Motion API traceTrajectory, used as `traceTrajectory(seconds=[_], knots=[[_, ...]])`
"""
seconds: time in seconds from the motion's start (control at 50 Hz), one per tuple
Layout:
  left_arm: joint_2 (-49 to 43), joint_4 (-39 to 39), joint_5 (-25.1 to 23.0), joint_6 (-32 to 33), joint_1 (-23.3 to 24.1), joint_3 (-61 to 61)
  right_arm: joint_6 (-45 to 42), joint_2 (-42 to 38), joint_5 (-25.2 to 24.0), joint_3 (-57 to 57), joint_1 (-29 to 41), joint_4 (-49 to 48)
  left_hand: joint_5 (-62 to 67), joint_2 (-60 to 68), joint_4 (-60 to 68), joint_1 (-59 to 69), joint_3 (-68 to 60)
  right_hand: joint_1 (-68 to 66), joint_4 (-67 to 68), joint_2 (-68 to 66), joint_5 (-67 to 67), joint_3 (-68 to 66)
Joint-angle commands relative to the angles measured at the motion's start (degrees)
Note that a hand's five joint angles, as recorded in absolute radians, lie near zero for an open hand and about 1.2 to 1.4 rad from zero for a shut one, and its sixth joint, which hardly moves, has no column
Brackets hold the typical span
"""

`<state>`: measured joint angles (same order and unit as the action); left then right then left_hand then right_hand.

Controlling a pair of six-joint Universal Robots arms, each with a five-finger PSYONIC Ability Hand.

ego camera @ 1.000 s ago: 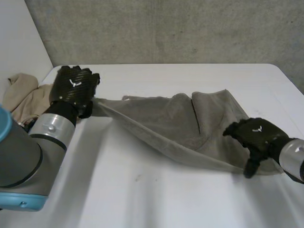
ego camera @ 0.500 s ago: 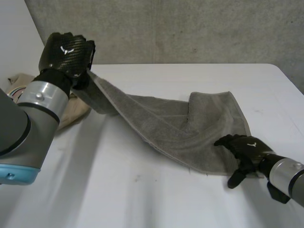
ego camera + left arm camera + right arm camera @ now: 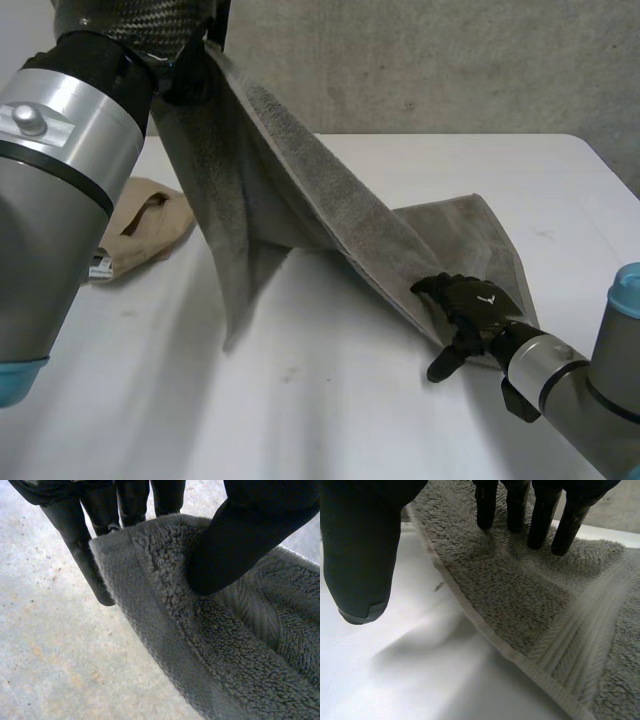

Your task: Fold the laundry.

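Head view, left robot hand (image 3: 135,18) pinches lifted towel (image 3: 300,185), right robot hand (image 3: 475,305) flat atop

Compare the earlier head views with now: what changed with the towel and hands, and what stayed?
The left hand, pinching the grey towel's corner, rose high, lifting that end off the table. The right hand slid along the near edge toward the middle. The towel's far end stayed flat.

Head camera: high behind the arms, facing 12 o'clock, down across the table (image 3: 300,420). Wrist cameras: very near, along left hand (image 3: 240,525) and right hand (image 3: 360,545). All three share the grey towel (image 3: 330,215).
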<state>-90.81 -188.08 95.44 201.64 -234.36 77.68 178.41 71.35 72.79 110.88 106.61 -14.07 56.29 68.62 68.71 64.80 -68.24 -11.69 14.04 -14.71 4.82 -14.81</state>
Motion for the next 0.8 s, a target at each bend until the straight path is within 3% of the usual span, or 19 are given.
traceTrajectory(seconds=[0.02, 0.14, 0.26, 0.34, 0.42, 0.48, 0.6, 0.74, 0.8], knots=[[1.9, -0.1, 1.8, -0.1, 1.8, -0.1, 3.5, -2.8, 6.0, -2.4, 1.4, -2.6, 13.7, 11.4, 11.3, 15.2, -11.8, -15.9, 13.5, -12.8, 12.7, -12.7], [3.4, -0.2, 2.7, -1.3, 1.7, -0.2, 3.2, -5.2, 10.3, -4.8, 1.5, -3.5, 13.7, 11.4, 11.3, 15.2, -11.8, -23.1, 20.8, -20.1, 20.0, -20.0], [5.0, -0.1, 4.0, -3.6, 1.3, -1.0, 2.9, -5.8, 11.0, -5.4, 1.0, -3.2, 13.7, 11.4, 11.3, 15.2, -11.8, -32.2, 29.8, -29.2, 29.1, -29.1], [6.1, -0.1, 4.1, -3.6, 0.0, -1.1, 2.9, -5.2, 10.8, -5.5, 0.7, -3.1, 13.7, 11.4, 11.3, 15.2, -11.8, -46.0, 43.6, -43.0, 42.9, -42.9], [6.3, 0.1, 4.0, -3.8, -2.4, -1.1, 2.9, -4.3, 9.9, -5.4, -2.4, -2.7, 13.7, 11.4, 11.3, 15.2, -11.8, -68.3, 65.9, -65.3, 65.2, -65.2], [6.3, 0.3, 4.0, -4.0, -4.3, -0.8, 2.1, -2.5, 7.0, -5.1, -7.5, -1.6, 13.7, 11.4, 11.3, 15.2, -11.8, -68.3, 66.0, -65.3, 65.2, -65.2], [6.2, 1.4, 3.5, -4.9, -8.5, 1.9, -9.4, 2.8, -7.4, -8.5, -16.1, 8.8, 13.7, 11.4, 11.3, 15.2, -11.8, -68.3, 66.0, -65.3, 65.2, -65.2], [5.4, 5.6, -0.9, -4.4, -12.9, 7.0, -29.2, 14.0, -10.1, -22.4, -19.9, 30.5, 13.7, 11.4, 11.3, 15.2, -11.8, -68.3, 66.0, -65.3, 65.2, -65.2], [5.1, 8.5, -3.1, -4.1, -14.2, 8.0, -33.9, 16.9, -10.1, -26.7, -20.3, 35.1, 13.7, 11.4, 11.3, 15.2, -11.8, -68.3, 66.0, -65.3, 65.2, -65.2]])
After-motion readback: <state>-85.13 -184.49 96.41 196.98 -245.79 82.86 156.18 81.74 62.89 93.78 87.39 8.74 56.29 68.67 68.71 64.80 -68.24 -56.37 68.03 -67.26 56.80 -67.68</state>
